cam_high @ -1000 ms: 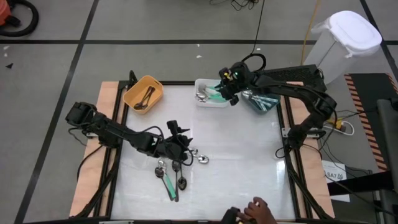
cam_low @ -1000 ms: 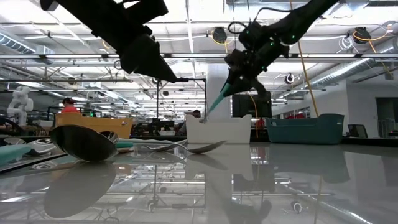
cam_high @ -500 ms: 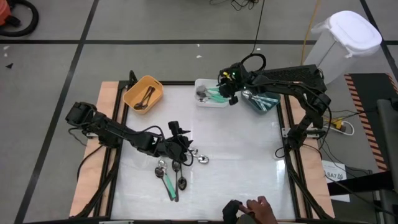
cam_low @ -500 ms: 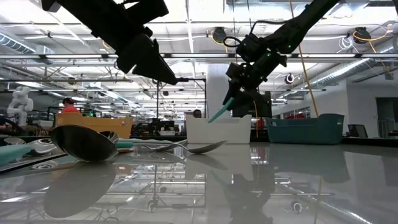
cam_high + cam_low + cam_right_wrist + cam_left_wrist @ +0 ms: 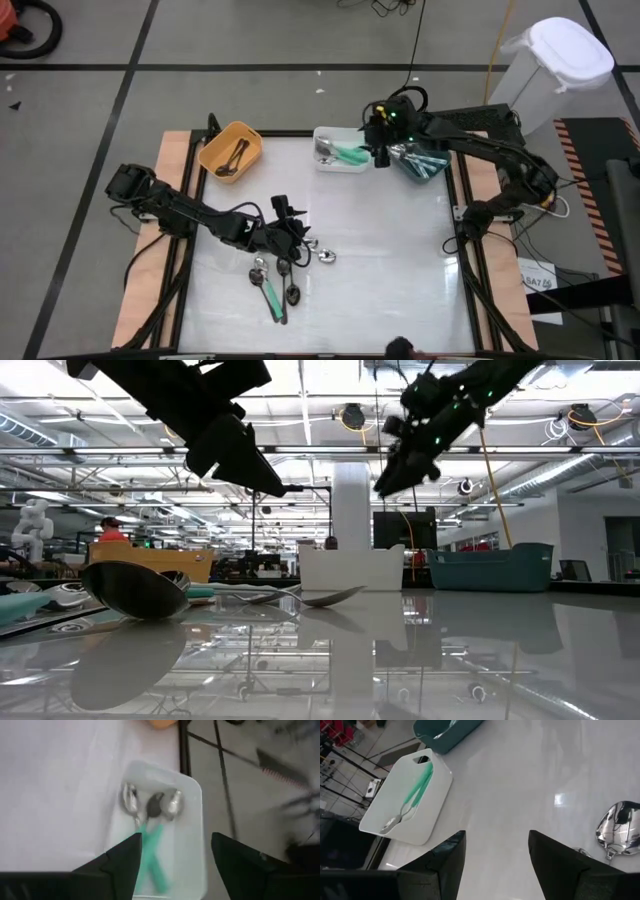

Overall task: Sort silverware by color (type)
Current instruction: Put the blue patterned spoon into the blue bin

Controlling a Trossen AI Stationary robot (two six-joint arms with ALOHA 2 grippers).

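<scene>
Several spoons (image 5: 285,272) lie on the white table near its middle; one has a mint-green handle (image 5: 271,297). My left gripper (image 5: 297,232) hangs open just above them and holds nothing; a shiny spoon bowl (image 5: 619,827) lies beside it. My right gripper (image 5: 378,150) is open above the white bin (image 5: 194,840) at the far edge. Mint-green spoons (image 5: 150,845) lie in that bin, bowls toward its left end. Nothing is between the right fingers.
An orange bin (image 5: 246,138) at the far left holds dark spoons. A teal bin (image 5: 436,170) at the far right holds silver ones. A white lidded trash can (image 5: 555,60) stands beyond the table's right corner. Bare table stretches across the right half.
My right gripper, shut on a mint-green spoon slanting down over the white bin, has opened. The spoon has dropped into the bin among the others. The gripper has then risen and shifted slightly toward the table's right edge.
</scene>
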